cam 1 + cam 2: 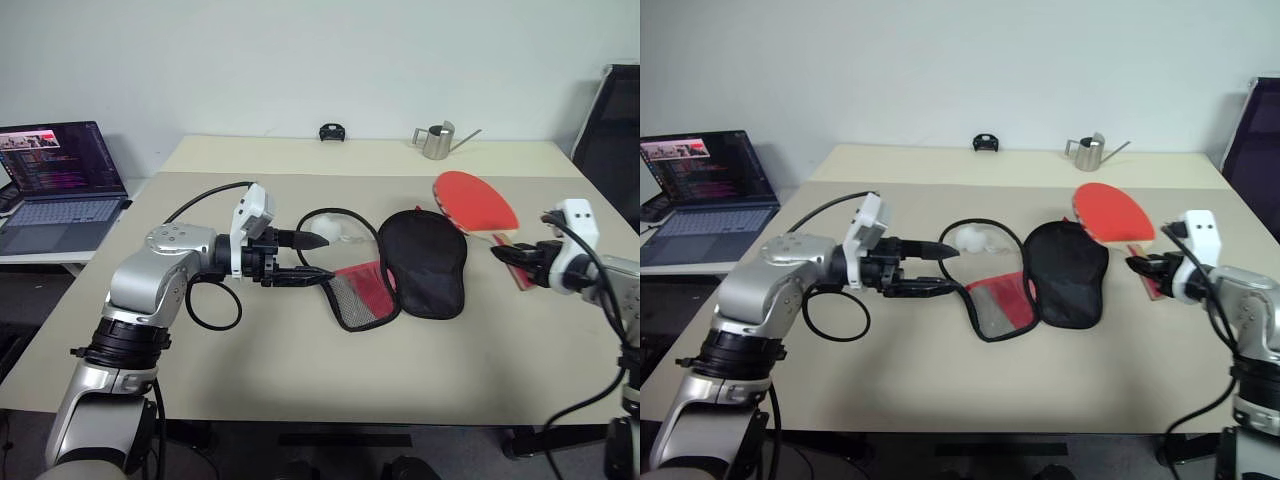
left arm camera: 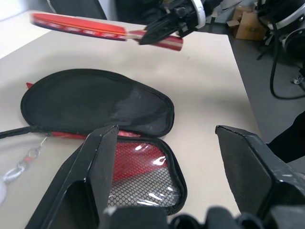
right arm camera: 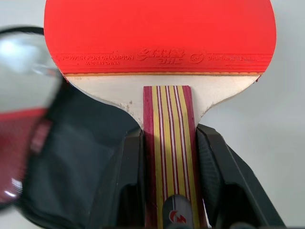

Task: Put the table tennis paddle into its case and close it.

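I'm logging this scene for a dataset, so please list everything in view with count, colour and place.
table tennis paddle: one, red face, striped wooden handle, held above the table's right side.
case: one, black with a red mesh flap, lying open mid-table.
table: one, beige.
watering can: one, metal, far edge.
black object: one, far edge.
laptop: one, open, side desk at left.
left gripper: jaws open, beside the case.
right gripper: jaws shut on the paddle's handle.

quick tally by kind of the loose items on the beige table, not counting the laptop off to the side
table tennis paddle: 1
case: 1
metal watering can: 1
small black object at the far edge: 1
Total: 4
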You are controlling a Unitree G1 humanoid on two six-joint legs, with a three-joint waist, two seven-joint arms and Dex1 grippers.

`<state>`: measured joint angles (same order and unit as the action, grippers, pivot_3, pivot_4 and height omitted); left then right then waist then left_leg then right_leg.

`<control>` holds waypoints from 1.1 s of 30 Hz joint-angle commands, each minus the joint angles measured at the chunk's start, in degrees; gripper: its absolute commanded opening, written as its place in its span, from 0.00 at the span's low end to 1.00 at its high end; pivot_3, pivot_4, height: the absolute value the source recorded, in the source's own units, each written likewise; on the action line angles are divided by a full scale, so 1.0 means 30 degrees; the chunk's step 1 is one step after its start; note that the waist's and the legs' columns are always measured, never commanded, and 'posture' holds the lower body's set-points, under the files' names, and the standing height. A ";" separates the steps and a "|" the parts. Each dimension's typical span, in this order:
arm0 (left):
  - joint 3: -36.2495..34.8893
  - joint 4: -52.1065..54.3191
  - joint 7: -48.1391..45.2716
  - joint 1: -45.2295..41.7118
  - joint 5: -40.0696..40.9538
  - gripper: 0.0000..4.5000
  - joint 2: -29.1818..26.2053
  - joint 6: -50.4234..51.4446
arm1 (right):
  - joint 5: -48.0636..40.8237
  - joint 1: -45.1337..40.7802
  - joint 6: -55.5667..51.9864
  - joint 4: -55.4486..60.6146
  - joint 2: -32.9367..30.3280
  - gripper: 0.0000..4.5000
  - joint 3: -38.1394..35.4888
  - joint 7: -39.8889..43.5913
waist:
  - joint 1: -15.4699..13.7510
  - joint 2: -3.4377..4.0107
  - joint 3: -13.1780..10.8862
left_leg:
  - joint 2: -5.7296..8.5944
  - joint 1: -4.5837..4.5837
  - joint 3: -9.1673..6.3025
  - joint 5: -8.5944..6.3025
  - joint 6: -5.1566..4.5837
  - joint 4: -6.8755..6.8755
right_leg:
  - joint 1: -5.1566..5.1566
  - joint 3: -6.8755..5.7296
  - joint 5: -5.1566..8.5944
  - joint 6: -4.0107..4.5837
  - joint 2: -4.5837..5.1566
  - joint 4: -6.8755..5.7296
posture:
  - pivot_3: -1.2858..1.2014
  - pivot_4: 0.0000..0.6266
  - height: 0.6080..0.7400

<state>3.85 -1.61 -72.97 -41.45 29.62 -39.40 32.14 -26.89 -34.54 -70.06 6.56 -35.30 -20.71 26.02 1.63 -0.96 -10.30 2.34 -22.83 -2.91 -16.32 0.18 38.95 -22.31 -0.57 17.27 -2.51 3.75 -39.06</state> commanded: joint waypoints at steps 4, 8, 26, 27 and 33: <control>-0.0782 0.0734 0.0288 0.0091 0.0264 0.79 -0.0213 -0.0106 | -0.0262 -0.1808 -0.1714 0.1983 0.2812 0.25 -0.0392 -0.3222 | -0.0003 0.0003 -0.0001 | 0.0003 -0.0008 -0.0002 0.0000 0.0001 -0.0005 | -0.0013 0.0000 0.0000 0.0000 0.0000 0.0002 | 0.52 0.24 1.00; -0.0834 0.0879 0.0462 0.0213 0.0301 0.79 -0.0155 -0.0069 | -0.0172 -0.1771 -0.2515 0.2834 0.5269 0.25 -0.0047 -0.4943 | 0.0012 0.0004 -0.0001 | 0.0003 -0.0010 0.0000 0.0000 0.0001 -0.0012 | -0.0018 0.0005 0.0000 0.0000 -0.0001 0.0003 | 0.52 0.24 1.00; -0.0909 0.1139 0.0791 0.0530 0.0457 0.79 0.0021 -0.0073 | 0.2392 0.0250 0.0147 0.1494 0.7694 0.25 0.1834 -0.7580 | 0.0062 0.0011 -0.0002 | 0.0009 -0.0005 0.0005 0.0001 0.0001 -0.0016 | -0.0041 0.0013 0.0000 0.0001 -0.0024 -0.0015 | 0.52 0.24 1.00; -0.0912 0.1146 0.0806 0.0549 0.0475 0.79 0.0018 -0.0072 | 0.2469 0.0343 0.0132 0.1598 0.7708 0.25 0.1877 -0.7643 | 0.0065 0.0011 -0.0002 | 0.0009 -0.0004 0.0006 0.0001 0.0002 -0.0016 | -0.0041 0.0014 0.0000 0.0000 -0.0025 -0.0015 | 0.52 0.24 1.00; -0.0840 0.1098 0.0855 0.0556 0.0508 0.79 0.0085 -0.0125 | 0.2734 0.0869 -0.0179 0.2270 0.8101 0.25 0.2258 -0.7954 | 0.0062 0.0012 -0.0002 | 0.0008 -0.0004 0.0003 0.0001 0.0001 -0.0017 | -0.0040 0.0013 0.0000 0.0000 -0.0032 -0.0017 | 0.52 0.24 1.00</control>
<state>2.98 -0.07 -70.57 -39.27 30.27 -39.06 32.19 -18.96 -31.95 -71.18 10.03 -11.15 -14.20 2.50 1.82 -0.93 -10.31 2.36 -22.84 -2.90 -16.32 0.18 38.90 -22.44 -0.52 17.27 -2.51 3.65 -39.11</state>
